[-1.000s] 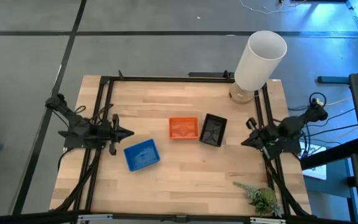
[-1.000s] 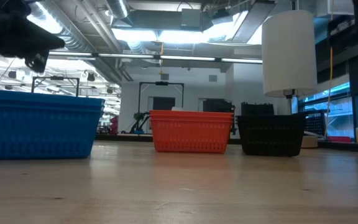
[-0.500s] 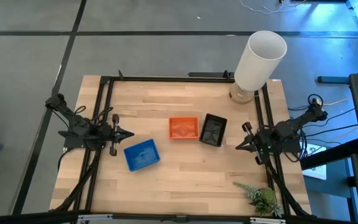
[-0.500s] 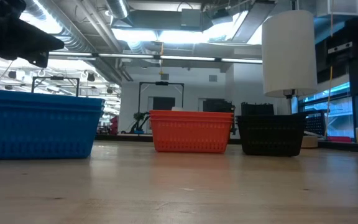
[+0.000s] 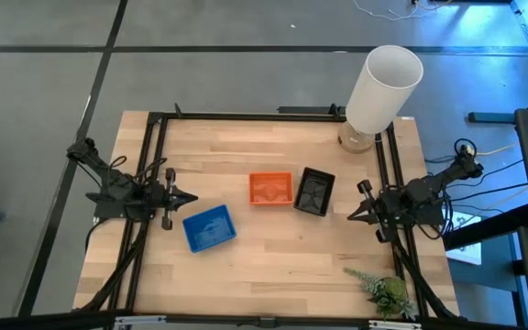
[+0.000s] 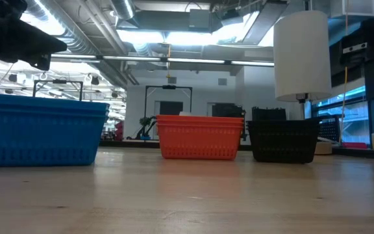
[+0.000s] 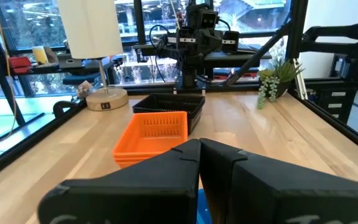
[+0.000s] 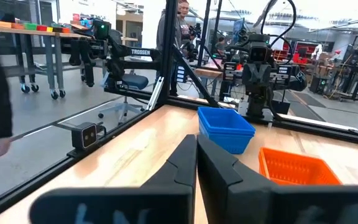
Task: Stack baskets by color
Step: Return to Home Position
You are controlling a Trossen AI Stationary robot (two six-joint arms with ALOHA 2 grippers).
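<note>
Homing step — blue baskets (image 5: pixel 209 228), orange baskets (image 5: pixel 270 189), black baskets (image 5: pixel 314 192) sat sorted | left tool (image 5: pixel 191 197), right tool (image 5: pixel 351 215) were closed, empty | next, likely: park arms.

Grey floor (image 5: pixel 246 82), dark seams, surrounds pale wood counter (image 5: pixel 273 275). Overhead: exposed ducts (image 6: pixel 76 29), bright strip lights (image 6: pixel 174 38). Large windows (image 7: pixel 23 25) past counter's right edge. Wheeled workbench (image 8: pixel 42 30) on polished floor past left edge.
</note>
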